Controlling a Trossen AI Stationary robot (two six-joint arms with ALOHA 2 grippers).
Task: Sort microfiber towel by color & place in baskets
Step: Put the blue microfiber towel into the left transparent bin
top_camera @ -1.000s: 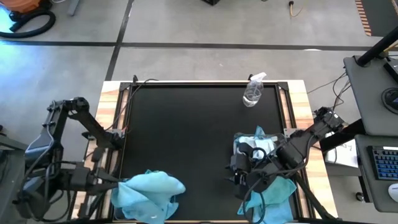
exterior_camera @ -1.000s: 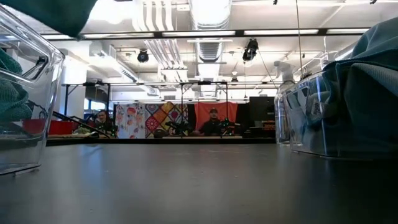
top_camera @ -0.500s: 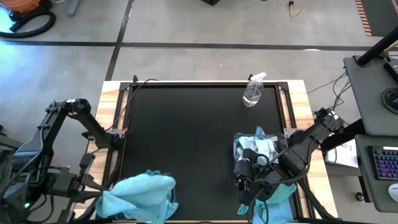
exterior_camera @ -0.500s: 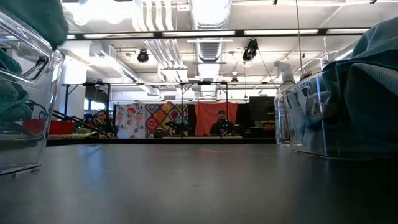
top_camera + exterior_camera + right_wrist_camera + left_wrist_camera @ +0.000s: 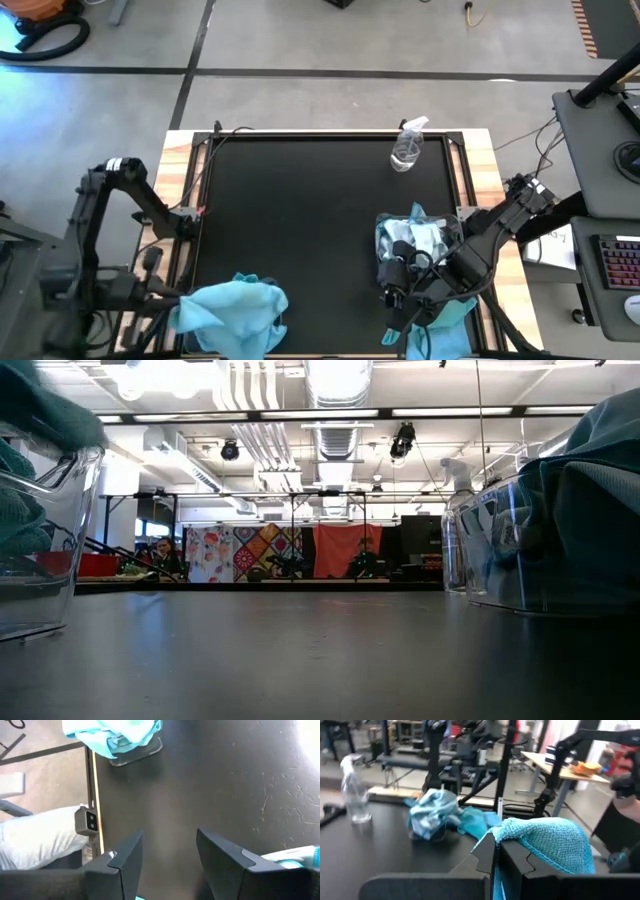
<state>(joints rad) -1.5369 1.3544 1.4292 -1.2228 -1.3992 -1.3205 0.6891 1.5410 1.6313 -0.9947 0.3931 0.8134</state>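
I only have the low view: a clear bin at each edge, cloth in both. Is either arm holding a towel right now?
Observer: Yes. The left gripper is shut on a turquoise towel.
Operator: And the right one?
Observer: The right gripper is open and empty, over bare table beside the right basket.
Operator: Where is that towel relative to the left bin?
Observer: It drapes over the left basket, covering most of it.

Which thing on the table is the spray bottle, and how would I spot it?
Look at the black table from above and go to its far right corner. The spray bottle stands there alone, apart from the towel-filled basket nearer the arms. It is small, clear and hard, not soft and blue like the towels.
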